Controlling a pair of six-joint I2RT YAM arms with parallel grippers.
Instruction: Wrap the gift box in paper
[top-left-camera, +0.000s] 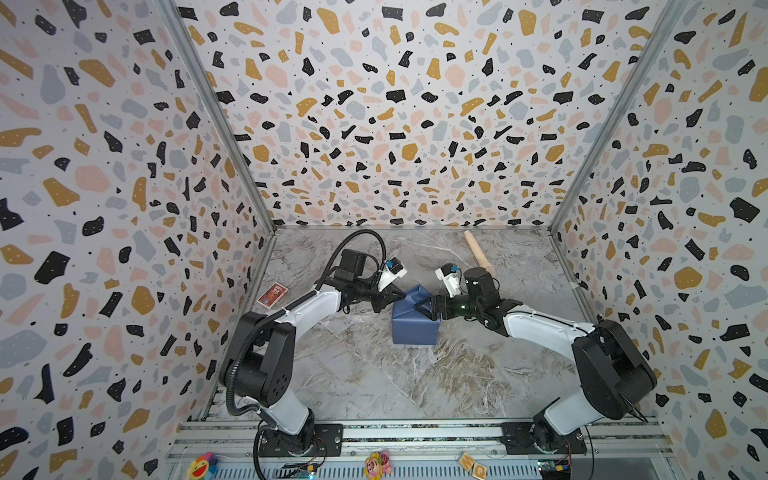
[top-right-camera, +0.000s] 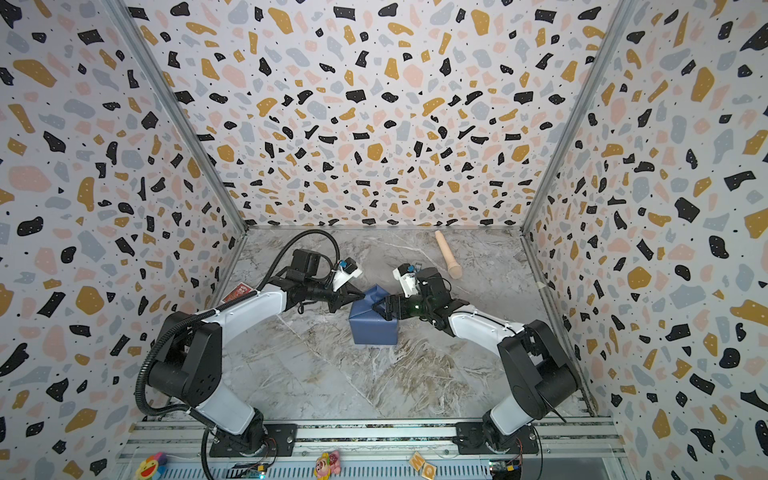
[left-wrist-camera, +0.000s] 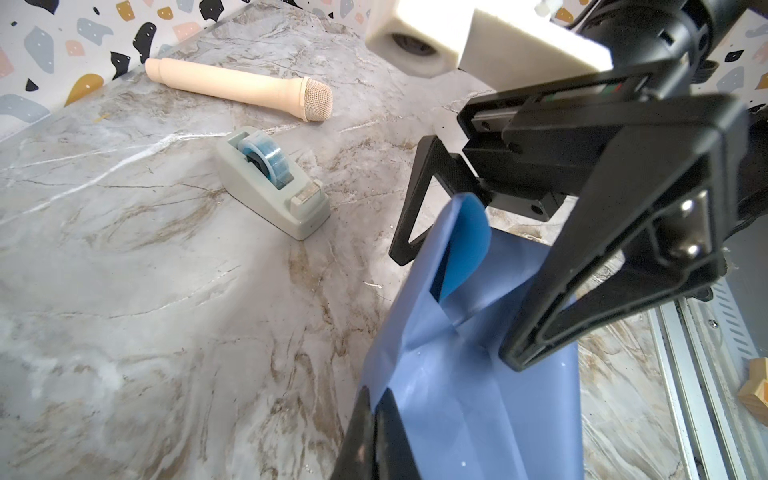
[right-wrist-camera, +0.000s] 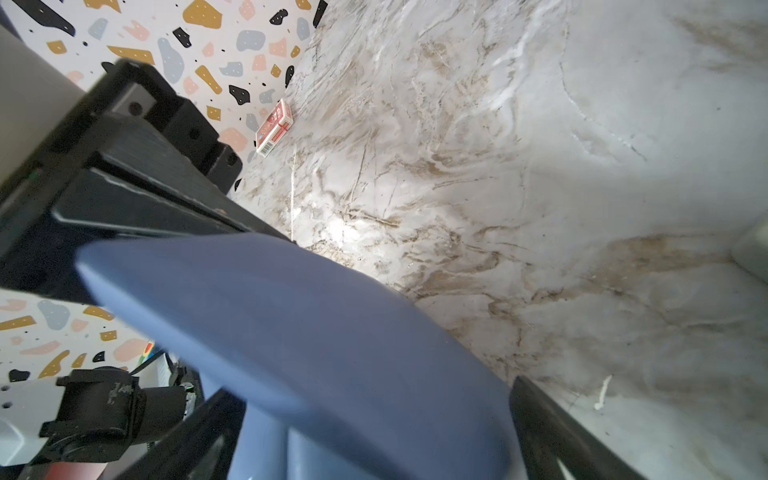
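Between the wide-open fingers (left-wrist-camera: 523, 353) of the right gripper (top-left-camera: 422, 309) stands a loose flap of the paper (top-left-camera: 413, 328). One finger sits on each side of the flap and neither squeezes it. I think they are spread like that so they can come in and press the flap flat. Across from them, the left gripper (top-left-camera: 397, 296) has its fingers (left-wrist-camera: 365, 432) shut tight. A thin edge of paper seems to be pinched between them at the far left top corner of the parcel. My guess is that this pinch stops the fold from springing open while the other side is worked.

The box is hidden. The paper covers it all round, so only a blue block shows. It sits flat on the table (top-left-camera: 365, 374) near the middle, between the two arms. The block looks about as wide as it is deep, so I cannot pick a long side. Its sides run almost straight with the table edges, turned just a little. The end not yet closed is up top on the far side, and the flap there points up and toward the back wall.

Farther out, in the left wrist view, the tape (left-wrist-camera: 274, 183) sits on the table past the parcel. A toy mic (left-wrist-camera: 237, 89) lies beyond it by the back wall. A red card pack (right-wrist-camera: 274, 126) lies well apart by the left wall.
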